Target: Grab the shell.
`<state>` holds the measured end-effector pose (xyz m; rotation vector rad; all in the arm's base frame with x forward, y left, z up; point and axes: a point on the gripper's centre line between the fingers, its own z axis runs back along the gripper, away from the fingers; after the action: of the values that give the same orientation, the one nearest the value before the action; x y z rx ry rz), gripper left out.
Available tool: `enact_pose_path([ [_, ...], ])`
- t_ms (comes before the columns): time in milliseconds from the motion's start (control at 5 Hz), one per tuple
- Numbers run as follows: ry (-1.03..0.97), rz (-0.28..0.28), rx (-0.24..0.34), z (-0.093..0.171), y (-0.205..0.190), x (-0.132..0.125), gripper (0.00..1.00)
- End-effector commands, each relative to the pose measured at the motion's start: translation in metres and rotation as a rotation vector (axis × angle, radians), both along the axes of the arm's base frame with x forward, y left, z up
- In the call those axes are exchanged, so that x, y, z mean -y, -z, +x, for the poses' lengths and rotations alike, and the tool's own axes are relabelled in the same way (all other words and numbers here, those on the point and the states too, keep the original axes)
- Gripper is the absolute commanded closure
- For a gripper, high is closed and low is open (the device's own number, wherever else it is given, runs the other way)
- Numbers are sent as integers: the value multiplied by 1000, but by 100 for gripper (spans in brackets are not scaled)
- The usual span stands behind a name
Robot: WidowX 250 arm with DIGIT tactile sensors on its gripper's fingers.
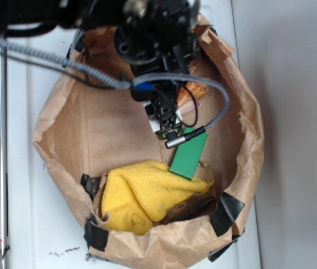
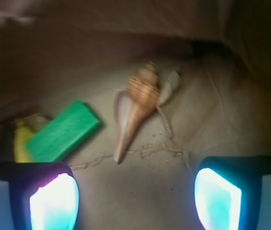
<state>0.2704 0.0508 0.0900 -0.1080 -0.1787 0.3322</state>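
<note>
The shell (image 2: 137, 108) lies on the brown paper floor, its orange-tan ribbed spiral end far from me and its long pointed tail toward me. In the exterior view only an orange bit of the shell (image 1: 195, 92) shows behind the cables. My gripper (image 2: 135, 196) is open and hangs above the paper just short of the tail tip, with nothing between its fingers. From outside, the gripper (image 1: 166, 126) is mostly hidden under the arm and cables. A flat green block (image 2: 63, 132) lies left of the shell, apart from it.
Everything sits inside a rolled-down brown paper bag (image 1: 248, 129) whose walls rise all round. A yellow cloth (image 1: 147, 193) is bunched at the bag's near side, next to the green block (image 1: 189, 154). Black tape pieces (image 1: 225, 213) hold the bag's rim.
</note>
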Motion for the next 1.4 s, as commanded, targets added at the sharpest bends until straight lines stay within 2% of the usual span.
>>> enact_pose_path([
  [0, -106, 46, 53, 23, -11, 5, 0],
  [400, -190, 24, 74, 49, -13, -10, 0],
  [800, -197, 105, 74, 68, 12, 0, 0],
  [1200, -233, 199, 13, 83, 46, -3, 0],
])
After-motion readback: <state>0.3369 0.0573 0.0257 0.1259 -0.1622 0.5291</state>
